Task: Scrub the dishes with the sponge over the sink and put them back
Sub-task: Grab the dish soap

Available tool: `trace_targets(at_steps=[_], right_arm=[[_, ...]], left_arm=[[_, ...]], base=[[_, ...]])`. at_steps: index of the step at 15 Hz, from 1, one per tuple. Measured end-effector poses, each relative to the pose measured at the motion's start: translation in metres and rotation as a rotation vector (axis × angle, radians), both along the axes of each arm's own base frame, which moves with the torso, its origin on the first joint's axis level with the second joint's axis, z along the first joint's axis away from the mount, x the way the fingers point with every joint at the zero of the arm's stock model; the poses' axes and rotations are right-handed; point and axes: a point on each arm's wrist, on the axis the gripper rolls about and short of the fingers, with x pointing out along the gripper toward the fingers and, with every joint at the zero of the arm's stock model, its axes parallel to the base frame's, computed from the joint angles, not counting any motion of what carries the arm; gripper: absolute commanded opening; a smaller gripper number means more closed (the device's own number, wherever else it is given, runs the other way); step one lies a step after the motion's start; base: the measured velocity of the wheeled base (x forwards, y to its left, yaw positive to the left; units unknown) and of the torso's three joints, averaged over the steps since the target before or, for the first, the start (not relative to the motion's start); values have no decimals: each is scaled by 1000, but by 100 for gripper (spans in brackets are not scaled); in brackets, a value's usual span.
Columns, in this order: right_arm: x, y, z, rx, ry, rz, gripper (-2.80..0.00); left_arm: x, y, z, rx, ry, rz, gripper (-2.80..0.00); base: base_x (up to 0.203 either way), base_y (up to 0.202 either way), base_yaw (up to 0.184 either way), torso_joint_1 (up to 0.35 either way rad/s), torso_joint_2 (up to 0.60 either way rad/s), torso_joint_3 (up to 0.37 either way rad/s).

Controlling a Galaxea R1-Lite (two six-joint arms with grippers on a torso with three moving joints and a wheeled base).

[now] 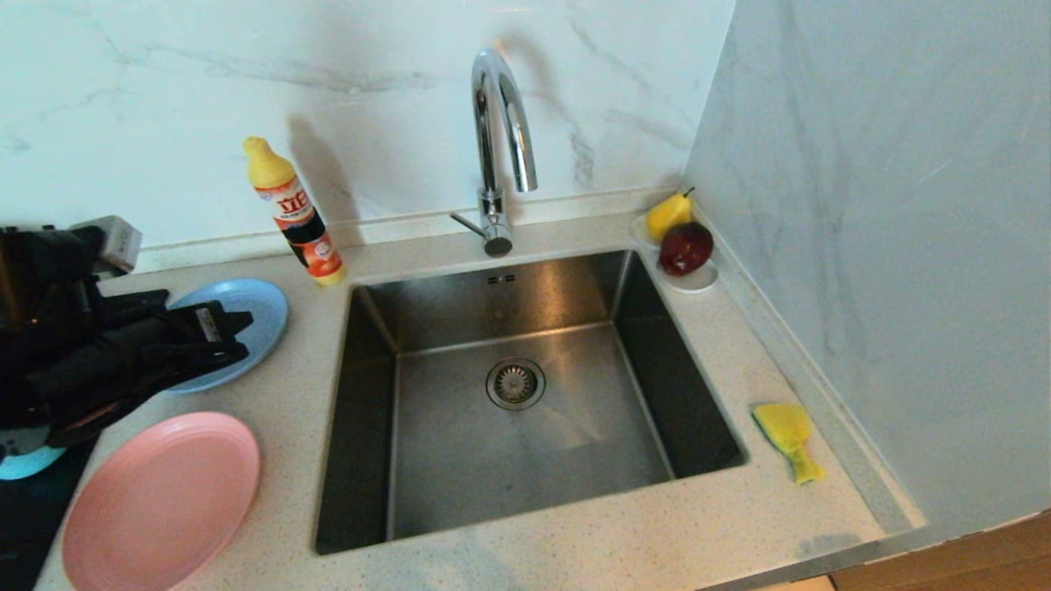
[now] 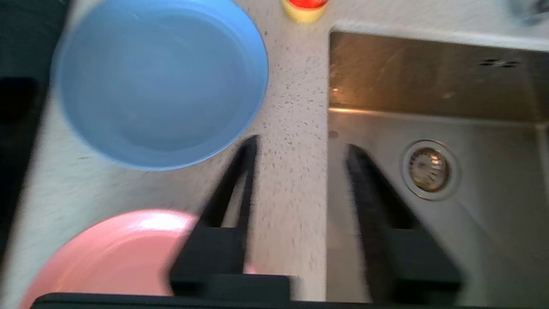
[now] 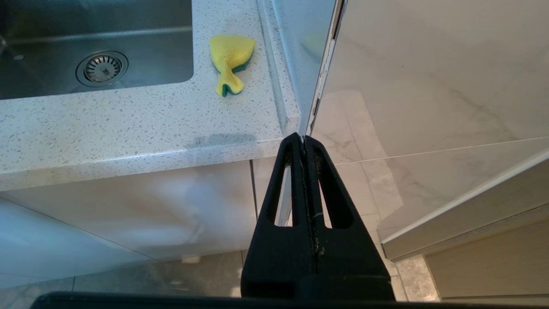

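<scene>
I have the left end effector [image 2: 300, 150] hanging over the worktop [image 1: 296, 427] strip between the plates and the sink [image 1: 517, 394], its fingers spread apart with nothing between them. The blue plate [image 1: 254, 320] lies flat just behind it, partly covered by the arm in my head view, and the pink plate [image 1: 164, 501] lies flat nearer to me, at the worktop's front left. A teal rim [image 1: 29, 464] peeks out under the arm, likely the bowl. A detergent bottle [image 1: 296, 217] stands behind the blue plate, left of the chrome tap [image 1: 501, 139]. The sponge [image 1: 787, 435] lies right of the basin by the wall. A pear [image 1: 669, 215] and a dark red fruit [image 1: 686, 248] sit on a white saucer [image 1: 698, 281] in the back corner. The right end effector [image 3: 305, 141] is closed, parked above worktop height.
</scene>
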Motion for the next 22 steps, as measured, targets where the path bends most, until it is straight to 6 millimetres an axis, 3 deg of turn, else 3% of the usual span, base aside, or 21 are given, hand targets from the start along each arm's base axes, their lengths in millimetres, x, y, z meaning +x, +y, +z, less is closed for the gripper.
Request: trace_targets(at_steps=[5, 9, 22], right_arm=[[0, 0, 0, 0, 0, 0, -280], [0, 0, 0, 0, 0, 0, -280], [0, 0, 0, 0, 0, 0, -280]], left_arm=[[27, 0, -29, -61, 22, 83, 0], [50, -7, -31, -25, -86, 194, 0], [128, -15, -51, -69, -135, 198, 0]], base=[[0, 0, 0, 0, 0, 0], [0, 0, 0, 0, 0, 0], [0, 0, 0, 0, 0, 0]])
